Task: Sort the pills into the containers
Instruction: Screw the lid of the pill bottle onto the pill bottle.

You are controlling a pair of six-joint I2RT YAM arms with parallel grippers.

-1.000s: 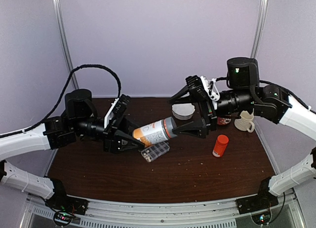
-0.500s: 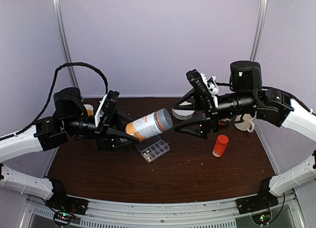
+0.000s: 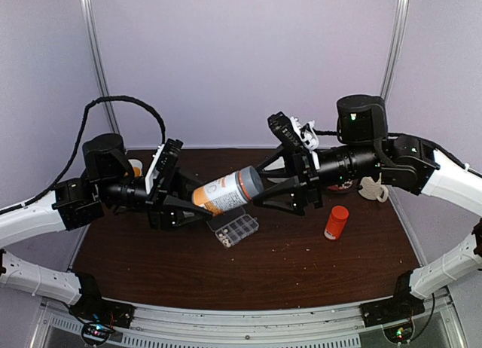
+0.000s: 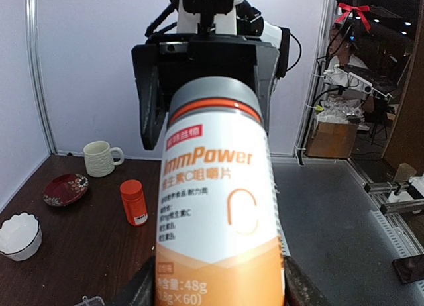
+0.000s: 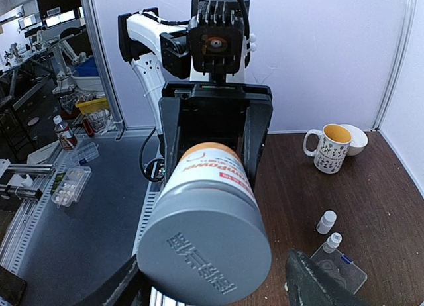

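Note:
My left gripper (image 3: 197, 205) is shut on the base of a large orange-and-white bottle (image 3: 224, 192) with a grey cap (image 3: 250, 184). The bottle is held tilted above the containers, a clear compartment box (image 3: 236, 230) on the table. A few whitish pills (image 3: 224, 240) lie in the box's near-left end. My right gripper (image 3: 256, 185) is open, with one jaw on each side of the grey cap. In the right wrist view the cap (image 5: 205, 256) fills the space between the fingers (image 5: 319, 284), and a gap shows on the right. In the left wrist view the bottle (image 4: 215, 187) sits between my fingers (image 4: 136, 289).
A small red bottle (image 3: 336, 222) stands right of centre, with a patterned mug (image 3: 373, 188) behind it. A red dish (image 4: 65, 189) and a white bowl (image 4: 18, 234) sit near the back. Two tiny white bottles (image 5: 325, 221), a clear flat box (image 5: 341, 267) and a yellow-lined mug (image 5: 328, 147) lie near the left arm.
My right gripper has moved left until its jaws flank the bottle's cap, and they have narrowed a little. The left arm moved slightly with the bottle a second ago and has held still since.

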